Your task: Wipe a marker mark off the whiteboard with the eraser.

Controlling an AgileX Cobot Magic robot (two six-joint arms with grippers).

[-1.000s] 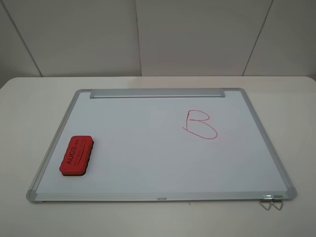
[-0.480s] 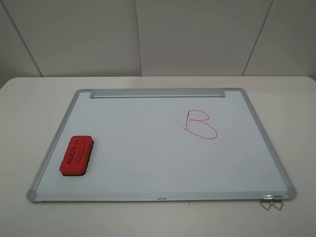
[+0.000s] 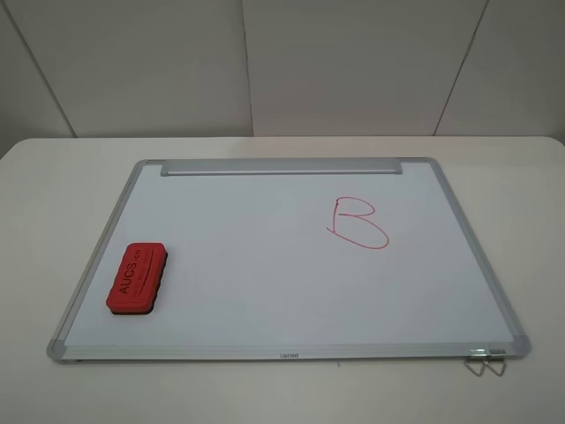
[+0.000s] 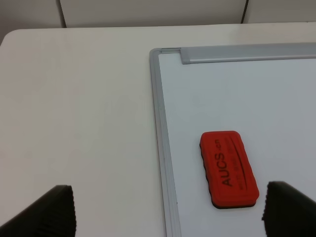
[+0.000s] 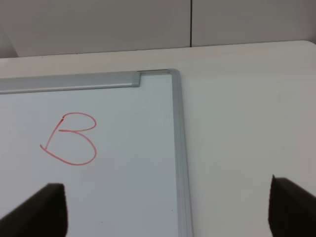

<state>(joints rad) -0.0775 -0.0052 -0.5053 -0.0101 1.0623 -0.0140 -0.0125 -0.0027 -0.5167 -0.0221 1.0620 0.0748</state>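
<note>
The whiteboard (image 3: 265, 265) lies flat on the table, its silver tray strip (image 3: 281, 166) along the far edge. No red letter "A" shows anywhere on it. The red eraser (image 3: 138, 277) rests lettering-up on the board near its left frame, also seen in the left wrist view as the eraser (image 4: 228, 168). My left gripper (image 4: 173, 212) hovers open above the board's left edge, one dark fingertip (image 4: 57, 212) over the table. My right gripper (image 5: 168, 210) hangs open over the whiteboard (image 5: 123, 197) near its right frame. Neither gripper shows in the high view.
A red letter "B" (image 3: 357, 223) is drawn on the right half of the board, also visible as the "B" (image 5: 71, 138) from the right wrist. A metal hanger clip (image 3: 485, 360) sticks out at the near right corner. White table (image 3: 53, 194) surrounds the board.
</note>
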